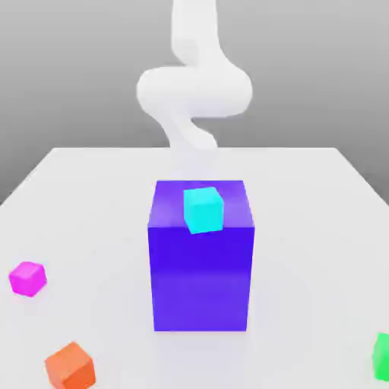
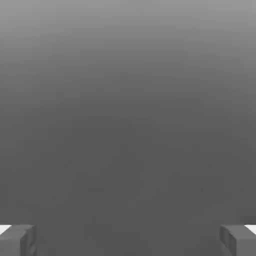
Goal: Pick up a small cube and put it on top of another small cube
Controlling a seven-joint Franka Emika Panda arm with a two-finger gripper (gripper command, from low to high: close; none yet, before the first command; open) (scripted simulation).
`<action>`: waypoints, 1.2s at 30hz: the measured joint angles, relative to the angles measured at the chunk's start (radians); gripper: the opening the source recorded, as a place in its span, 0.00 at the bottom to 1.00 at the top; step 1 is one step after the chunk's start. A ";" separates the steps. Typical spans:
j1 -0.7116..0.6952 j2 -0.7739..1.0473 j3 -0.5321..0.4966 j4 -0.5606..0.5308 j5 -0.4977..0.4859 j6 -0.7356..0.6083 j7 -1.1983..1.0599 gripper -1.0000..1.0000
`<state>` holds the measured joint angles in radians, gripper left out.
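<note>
**Jaws spread and empty, magenta cube alone on the tabletop**

In the hand view the gripper (image 2: 128, 240) shows its two grey fingertips (image 2: 17, 240) at opposite edges of the frame; the jaws stand spread wide, with nothing between them but plain grey background; they hold nothing and touch nothing.

In the exterior view the white arm (image 1: 194, 91) curls above the far edge of the white tabletop (image 1: 304, 197); every block lies well apart from the jaws, nearer the camera.

The small cube (image 1: 28, 278), magenta-pink, sits flat on the tabletop at the exterior view's left, well apart from the jaws and from the other blocks; nothing rests on it.

A big blue-violet block (image 1: 201, 273) stands upright in the middle of the tabletop; a cyan cube (image 1: 203, 210) rests on its top face, close to the near edge, turned slightly askew.

An orange cube (image 1: 70, 366) lies near the front at the exterior view's left, near the magenta one but not touching it; a green cube (image 1: 382, 355) is cut off by the exterior view's right edge.
</note>
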<state>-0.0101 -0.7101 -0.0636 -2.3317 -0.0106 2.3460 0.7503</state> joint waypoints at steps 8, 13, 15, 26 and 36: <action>-0.050 0.286 -0.217 -0.103 0.008 0.150 -0.192 0.50; -0.081 0.465 -0.356 -0.166 0.048 0.242 -0.336 0.50; -0.098 0.539 -0.405 -0.191 0.078 0.279 -0.403 0.50; -0.354 0.966 -0.403 -0.278 0.380 0.480 -0.829 0.50; -0.502 1.109 -0.224 -0.239 0.546 0.578 -0.959 0.00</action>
<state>-0.5123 0.3989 -0.2875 -2.5705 0.5350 2.9241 -0.2089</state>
